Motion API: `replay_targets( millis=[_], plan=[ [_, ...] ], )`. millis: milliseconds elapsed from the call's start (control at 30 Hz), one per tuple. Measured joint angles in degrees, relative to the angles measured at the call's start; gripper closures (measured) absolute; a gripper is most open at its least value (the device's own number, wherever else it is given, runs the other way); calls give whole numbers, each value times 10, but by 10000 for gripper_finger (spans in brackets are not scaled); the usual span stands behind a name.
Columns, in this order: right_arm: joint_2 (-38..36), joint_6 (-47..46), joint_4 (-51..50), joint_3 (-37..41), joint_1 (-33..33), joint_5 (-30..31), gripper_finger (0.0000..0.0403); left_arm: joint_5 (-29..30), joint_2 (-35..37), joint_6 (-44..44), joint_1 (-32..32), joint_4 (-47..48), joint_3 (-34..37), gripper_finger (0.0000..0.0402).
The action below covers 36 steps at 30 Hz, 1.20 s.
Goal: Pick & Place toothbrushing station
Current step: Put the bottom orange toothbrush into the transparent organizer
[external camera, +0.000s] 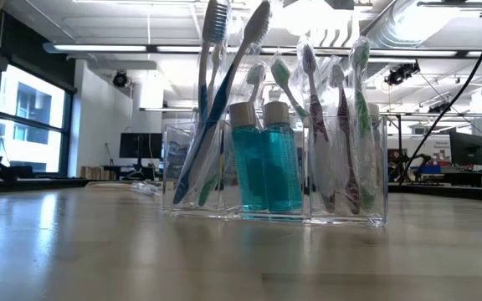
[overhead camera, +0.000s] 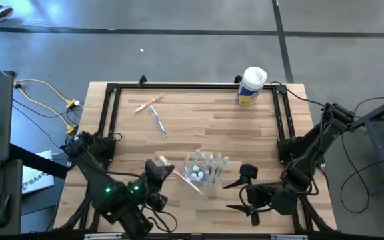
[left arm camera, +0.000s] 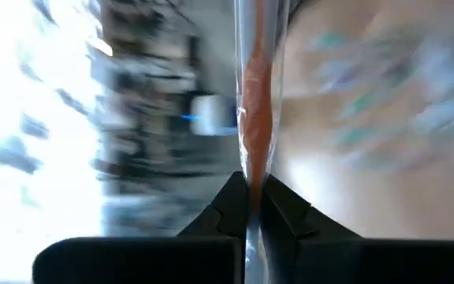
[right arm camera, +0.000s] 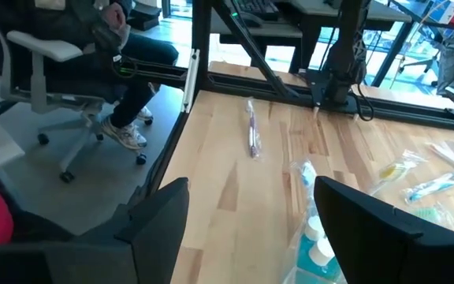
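Toothbrushing station: clear plastic holder on the table, between the two grippers, just right of the left gripper and left of the right gripper. In the low view the station stands upright with wrapped toothbrushes leaning in its side compartments and two blue bottles with pale caps in the middle one.

Left gripper pinched narrow on a wrapped toothbrush with an orange handle; in the wrist view the left gripper's fingertips meet around the clear wrapper. The brush sticks out past them, raised off the table.

Right gripper spread wide, nothing between its fingers, hovering high near the station's right side, apart from it.

Beyond the left gripper, two more wrapped toothbrushes lie flat on the table, one orange, one bluish, near each other. White canister with yellow label stands at the far edge, well apart from both grippers. A seated person's legs on an office chair show beside the table in the right wrist view.
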<state>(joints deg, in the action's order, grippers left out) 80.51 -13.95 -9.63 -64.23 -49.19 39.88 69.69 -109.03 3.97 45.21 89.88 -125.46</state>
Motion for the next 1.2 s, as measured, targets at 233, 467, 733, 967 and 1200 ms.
replay_targets(
  millis=[233,467,733,967,1200],
  plan=[
    [0,-15,-1,0,-3,0,136,110,-7,352,-14,-4,17,381],
    [0,-29,0,0,-7,0,136,134,-30,420,-17,1,20,386],
    [0,-42,4,0,-7,0,136,151,-21,421,-28,1,20,384],
    [0,-43,3,0,-7,0,136,167,71,355,-28,2,18,384],
    [0,-43,0,0,-7,0,136,168,134,329,-47,0,24,383]
  ],
)
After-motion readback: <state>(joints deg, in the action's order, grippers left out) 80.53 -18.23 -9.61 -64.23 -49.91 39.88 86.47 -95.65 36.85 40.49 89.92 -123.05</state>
